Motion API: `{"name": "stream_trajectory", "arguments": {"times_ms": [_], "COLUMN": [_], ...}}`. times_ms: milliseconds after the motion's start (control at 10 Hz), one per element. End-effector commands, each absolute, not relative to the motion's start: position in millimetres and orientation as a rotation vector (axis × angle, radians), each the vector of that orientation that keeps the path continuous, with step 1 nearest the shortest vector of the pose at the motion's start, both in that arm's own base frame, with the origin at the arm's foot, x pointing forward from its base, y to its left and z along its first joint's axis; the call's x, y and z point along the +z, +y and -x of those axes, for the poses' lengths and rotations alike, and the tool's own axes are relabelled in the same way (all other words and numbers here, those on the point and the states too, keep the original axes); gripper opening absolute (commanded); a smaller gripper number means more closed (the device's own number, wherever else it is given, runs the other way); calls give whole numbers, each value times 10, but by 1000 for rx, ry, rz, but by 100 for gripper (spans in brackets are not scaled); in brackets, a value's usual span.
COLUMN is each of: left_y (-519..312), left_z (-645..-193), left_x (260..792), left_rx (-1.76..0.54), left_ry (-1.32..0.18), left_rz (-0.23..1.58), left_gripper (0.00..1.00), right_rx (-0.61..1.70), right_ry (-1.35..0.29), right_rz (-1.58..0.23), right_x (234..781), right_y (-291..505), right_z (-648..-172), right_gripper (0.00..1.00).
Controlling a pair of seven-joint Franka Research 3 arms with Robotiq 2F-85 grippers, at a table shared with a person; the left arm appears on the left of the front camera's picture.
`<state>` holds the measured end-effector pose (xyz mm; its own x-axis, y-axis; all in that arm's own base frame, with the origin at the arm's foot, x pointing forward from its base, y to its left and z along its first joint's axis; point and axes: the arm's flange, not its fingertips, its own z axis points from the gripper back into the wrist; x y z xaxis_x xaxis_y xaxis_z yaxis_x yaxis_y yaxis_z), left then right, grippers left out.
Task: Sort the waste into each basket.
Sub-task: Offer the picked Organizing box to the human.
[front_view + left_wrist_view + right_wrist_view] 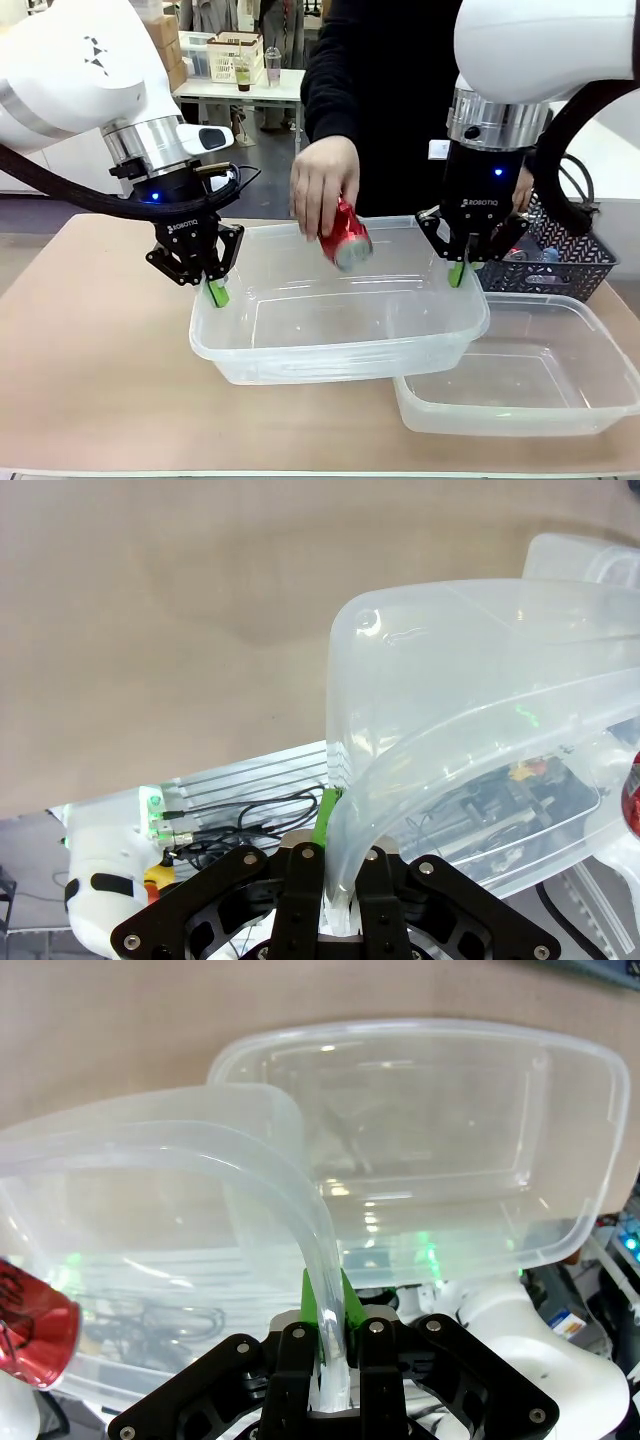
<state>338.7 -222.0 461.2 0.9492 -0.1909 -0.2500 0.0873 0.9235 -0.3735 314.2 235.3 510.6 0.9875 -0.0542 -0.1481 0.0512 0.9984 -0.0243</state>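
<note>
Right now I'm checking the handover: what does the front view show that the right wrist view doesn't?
Front: a person's hand holding the red can over the held tub, and the left gripper clamped on its rim. Right wrist: the rim pinched between the right gripper's green pads, close up. Both: the held tub, the can, the lower tub.
</note>
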Motion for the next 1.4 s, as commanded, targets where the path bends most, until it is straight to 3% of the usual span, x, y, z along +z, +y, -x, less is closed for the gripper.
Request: {"name": "stream_trajectory", "arguments": {"times_ms": [0,1300], "left_y": [-2231,-2231], "left_z": [-3337,-3337], "left_x": [4646,4646], "left_rx": [-146,-146], "left_ry": [297,297], "left_rz": [381,381], "left_gripper": [4,4], "right_rx": [-60,-60], "right_ry": [138,138], "right_rz": [12,12], "right_x": [5092,5092], "right_y": [2332,2332], "right_z": [-3131,-3131], "right_gripper": [6,6]}}
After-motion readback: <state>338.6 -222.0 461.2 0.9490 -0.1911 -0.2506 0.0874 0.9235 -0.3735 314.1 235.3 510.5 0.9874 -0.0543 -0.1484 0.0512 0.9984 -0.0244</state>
